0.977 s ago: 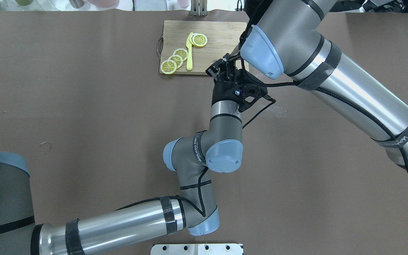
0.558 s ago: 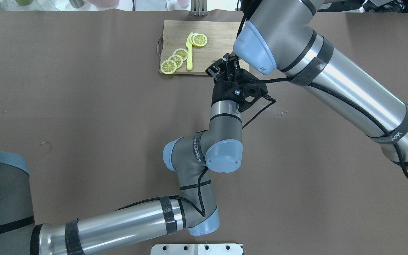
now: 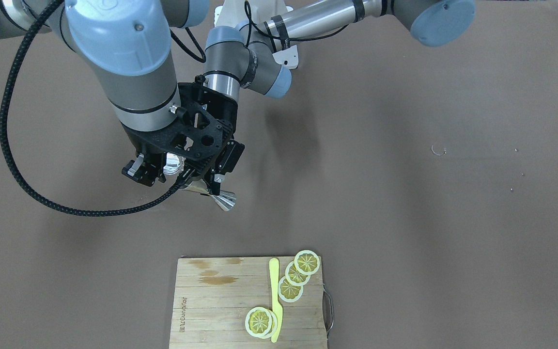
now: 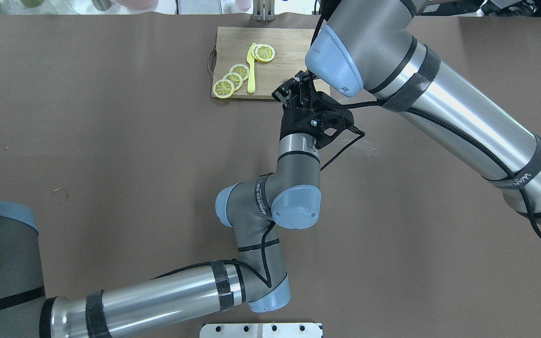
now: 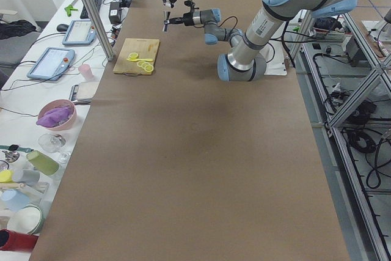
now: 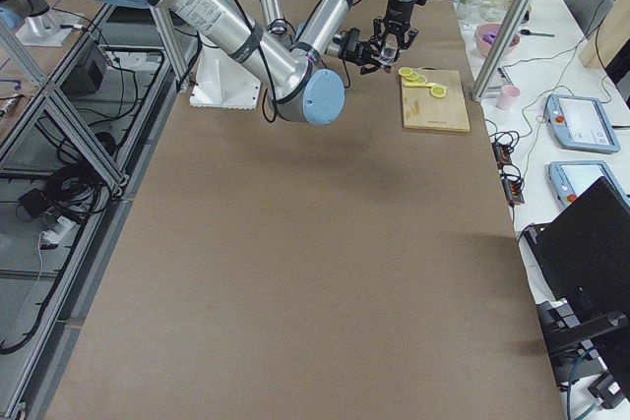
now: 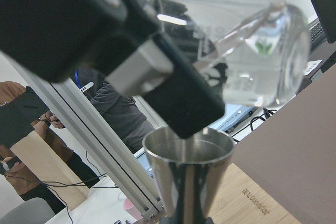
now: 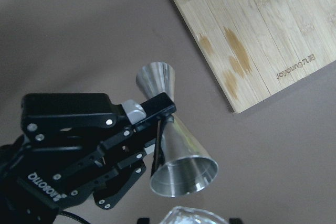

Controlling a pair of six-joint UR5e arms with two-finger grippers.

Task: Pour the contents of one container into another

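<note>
Brown table (image 4: pixel 111 141); right arm (image 4: pixel 439 103) shifted leftward; glass tumbler (image 7: pixel 252 56) tilted over jigger (image 7: pixel 189 169).

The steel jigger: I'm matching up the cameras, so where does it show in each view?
Front-facing: jigger left of centre.
Overhead: hidden beneath the right arm.
Exterior left: jigger tiny, top, left of centre.
Exterior right: too small to pick out.
Left wrist: jigger bottom centre, under the tilted glass.
Right wrist: jigger at centre, mouth nearest.
Shared landmark: the wooden cutting board, in all six views.
</note>
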